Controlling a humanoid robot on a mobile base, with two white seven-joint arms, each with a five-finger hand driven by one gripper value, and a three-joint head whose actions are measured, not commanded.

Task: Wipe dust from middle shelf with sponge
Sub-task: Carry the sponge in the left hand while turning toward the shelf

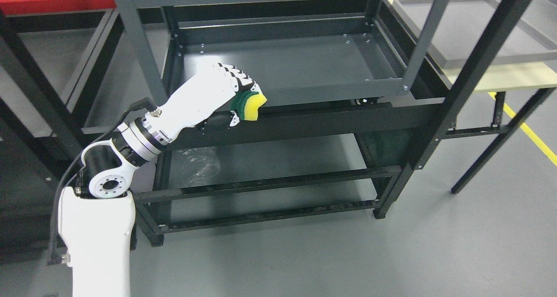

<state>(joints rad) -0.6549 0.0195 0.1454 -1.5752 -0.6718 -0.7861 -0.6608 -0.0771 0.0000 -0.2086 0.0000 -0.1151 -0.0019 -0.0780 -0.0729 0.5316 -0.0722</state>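
My left hand (237, 94) is shut on a yellow sponge with a green scouring side (251, 105). It holds the sponge at the front rim of the dark grey middle shelf (304, 66), near the shelf's front left part. The shelf is a shallow metal tray in a dark grey cart. My white left arm comes up from the lower left. My right hand is not in view.
A clear plastic bag (198, 164) lies on the floor under the cart. The cart's uprights (139, 48) stand to the left and right of my hand. A black frame leg (474, 70) stands at the right, by a table with a grey tray (478, 31).
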